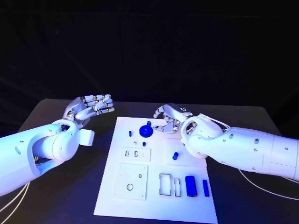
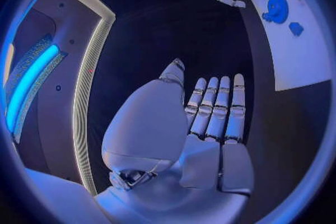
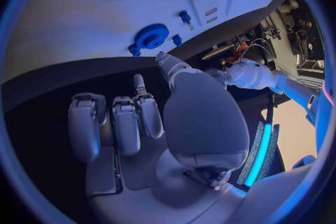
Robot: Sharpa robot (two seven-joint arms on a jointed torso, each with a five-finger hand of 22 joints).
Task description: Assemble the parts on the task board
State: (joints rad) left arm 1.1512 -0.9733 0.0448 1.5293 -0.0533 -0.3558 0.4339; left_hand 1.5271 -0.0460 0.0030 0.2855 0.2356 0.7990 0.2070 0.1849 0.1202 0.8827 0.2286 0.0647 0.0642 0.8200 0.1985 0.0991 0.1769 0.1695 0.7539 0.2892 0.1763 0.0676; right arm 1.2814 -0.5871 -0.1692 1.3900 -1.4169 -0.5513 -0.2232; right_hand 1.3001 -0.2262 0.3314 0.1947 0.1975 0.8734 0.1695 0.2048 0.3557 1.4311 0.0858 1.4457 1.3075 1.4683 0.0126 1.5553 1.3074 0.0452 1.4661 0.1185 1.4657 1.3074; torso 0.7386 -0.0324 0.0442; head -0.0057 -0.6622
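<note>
Task board (image 1: pixel 123 205), parts partly seated, both hands empty

Task board: lay mid-counter (image 1: pixel 75 105), white. Blue gear (image 1: pixel 146 130) stood near far edge; small blue pieces (image 1: pixel 176 155) scattered, two blue blocks (image 1: pixel 190 180) by near slots.
Right hand (image 1: pixel 171 117): hovered just right of gear, fingers (image 3: pixel 126 123) curled loosely, holding nothing.
Left hand (image 1: pixel 92 106): raised off board's far-left corner, fingers (image 2: pixel 213 106) straight and together, holding nothing.
Risks, as judged: gear knocked off seat by curled fingers on approach; small pieces flicked off board; board shifted by sideways push.
Obstructions: right forearm hung above board's right edge.
</note>
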